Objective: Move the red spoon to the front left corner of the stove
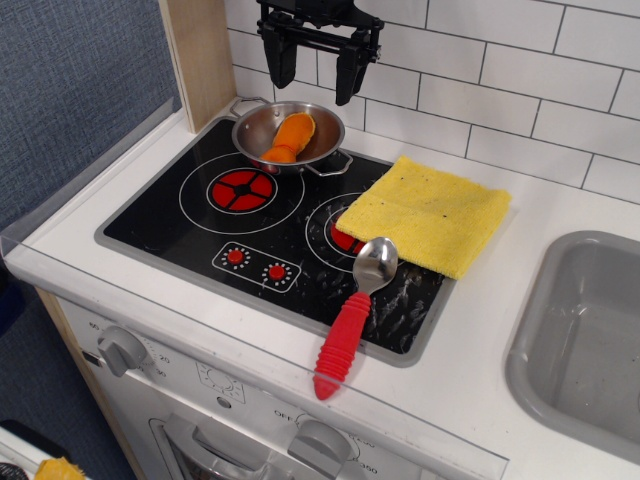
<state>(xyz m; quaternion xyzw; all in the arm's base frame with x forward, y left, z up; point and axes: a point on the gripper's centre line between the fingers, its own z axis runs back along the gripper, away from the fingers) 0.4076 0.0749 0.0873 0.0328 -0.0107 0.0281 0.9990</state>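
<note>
The red spoon (352, 316) lies at the stove's front right, its silver bowl on the black glass and its ribbed red handle reaching over the grey rim onto the white counter. The stove (190, 235) is a black cooktop with two ringed burners and two small red dials. My gripper (311, 72) hangs open and empty high at the back, above the pan, far from the spoon.
A small steel pan (255, 135) holding an orange piece of food (290, 137) sits at the stove's back. A yellow cloth (428, 213) covers part of the right burner. A grey sink (590, 340) is at the right. A wooden post (198, 60) stands back left.
</note>
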